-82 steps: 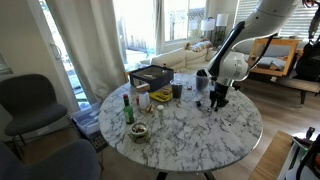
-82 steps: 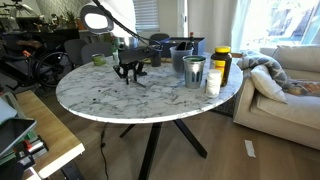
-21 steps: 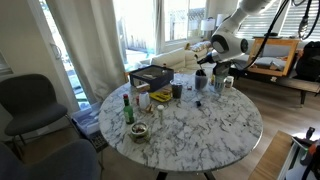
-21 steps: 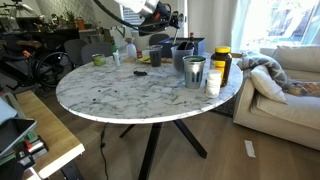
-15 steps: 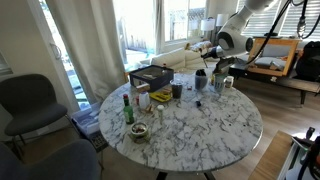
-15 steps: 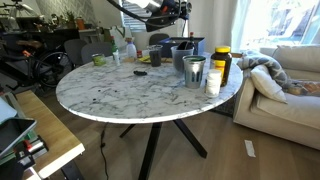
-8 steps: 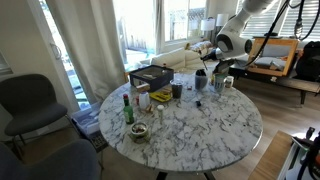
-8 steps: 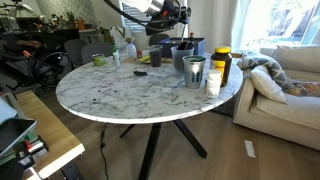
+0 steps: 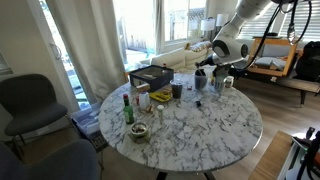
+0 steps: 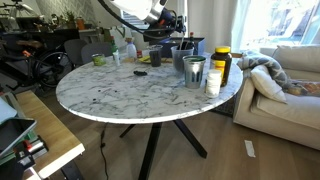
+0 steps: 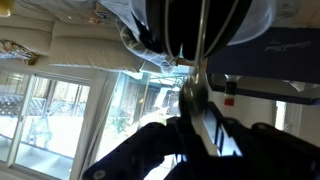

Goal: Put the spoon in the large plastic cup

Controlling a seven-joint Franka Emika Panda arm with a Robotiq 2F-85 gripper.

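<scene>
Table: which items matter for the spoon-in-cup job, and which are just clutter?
Job: spoon, held in the gripper; dark cup nearest it.

Clutter: green bottle, black box, steel cup, white bottle, yellow jar.

Spoon (image 11: 200,75) and large plastic cup (image 11: 165,30), wrist view.
The slim, shiny metal spoon is clamped lengthwise in the gripper (image 11: 197,120), its free end reaching toward the dark, round mouth of the cup.
</scene>
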